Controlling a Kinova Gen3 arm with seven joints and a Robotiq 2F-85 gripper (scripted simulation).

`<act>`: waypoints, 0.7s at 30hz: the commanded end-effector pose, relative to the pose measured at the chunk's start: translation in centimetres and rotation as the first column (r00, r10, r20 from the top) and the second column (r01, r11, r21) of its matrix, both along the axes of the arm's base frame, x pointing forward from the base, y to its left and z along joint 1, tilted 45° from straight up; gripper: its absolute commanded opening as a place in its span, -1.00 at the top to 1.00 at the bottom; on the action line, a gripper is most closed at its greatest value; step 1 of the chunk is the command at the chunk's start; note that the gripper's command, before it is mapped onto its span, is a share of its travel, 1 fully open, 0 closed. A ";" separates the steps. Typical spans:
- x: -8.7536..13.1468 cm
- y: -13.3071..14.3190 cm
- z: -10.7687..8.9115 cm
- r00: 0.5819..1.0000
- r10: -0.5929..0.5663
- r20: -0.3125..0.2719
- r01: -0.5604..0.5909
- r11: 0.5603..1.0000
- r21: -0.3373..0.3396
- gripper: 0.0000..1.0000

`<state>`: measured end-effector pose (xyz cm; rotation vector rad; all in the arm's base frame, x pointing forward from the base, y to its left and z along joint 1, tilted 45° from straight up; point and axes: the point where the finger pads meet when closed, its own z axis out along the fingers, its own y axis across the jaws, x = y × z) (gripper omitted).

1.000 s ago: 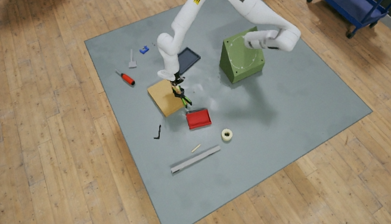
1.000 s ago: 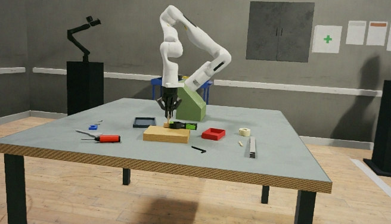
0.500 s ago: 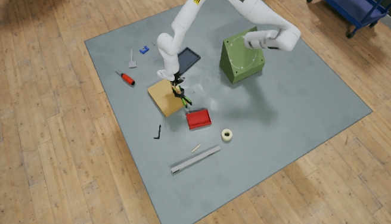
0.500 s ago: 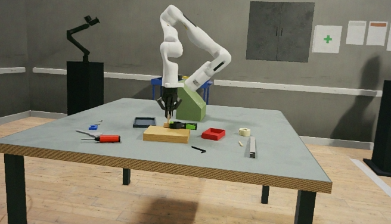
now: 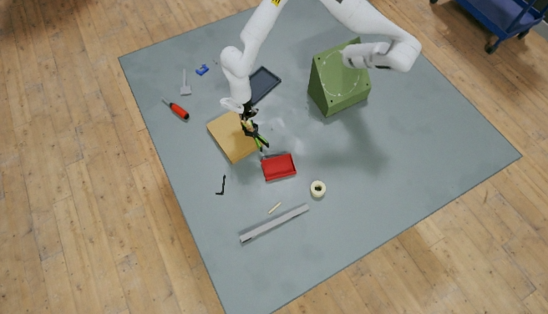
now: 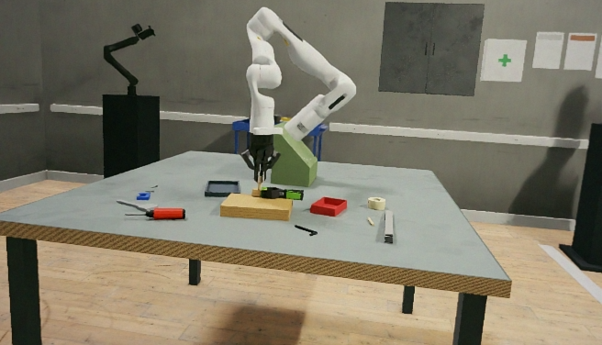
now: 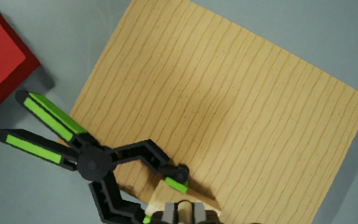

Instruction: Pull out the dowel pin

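Working the dowel pin [image 6: 260, 183] [image 7: 184, 214] out of its hole looks to be the step in hand. The fingers [image 6: 260, 180] are closed on it, pointing down, with the pin upright between their grey pads. The small wooden block [image 6: 256, 193] [image 7: 159, 196] sits on the bench board [image 5: 231, 140] [image 6: 256, 208] [image 7: 215, 100], at its edge nearer the robot's base. The spring clamp [image 5: 261, 140] [image 6: 275, 193] [image 7: 95, 162] has a jaw against the block; its handles reach past the board towards the red tray [image 5: 278, 167] [image 6: 328, 206] [image 7: 11, 62]. The bench stop is too hidden to judge, as is any gap beside it.

The next move probably calls for a steady, straight lift, perhaps with small twists to break the friction, while the clamp keeps the block down. Tilting could bind the pin or drag the block askew. Once free, the pin may roll if laid on its side, so a walled tray beside the board would suit it.

The board is a thick, pale yellow slab with fine wavy grain; the block is plainer and lighter. The clamp is matt black with bright green grips and pads, its bent arms meeting at a round pivot.
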<state>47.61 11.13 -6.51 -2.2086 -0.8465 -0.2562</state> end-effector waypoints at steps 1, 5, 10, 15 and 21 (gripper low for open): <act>0.1 -0.1 0.1 1.000 -0.009 -0.006 0.009 1.000 -0.002 0.80; 0.1 -0.1 0.1 1.000 -0.016 -0.013 0.016 1.000 -0.002 0.80; 0.1 -0.1 0.1 1.000 -0.021 -0.019 0.021 1.000 -0.003 0.80; 0.1 -0.1 0.1 0.999 -0.030 -0.027 0.030 1.000 -0.004 0.80; 0.1 -0.1 0.1 0.998 -0.040 -0.037 0.040 0.999 -0.006 0.80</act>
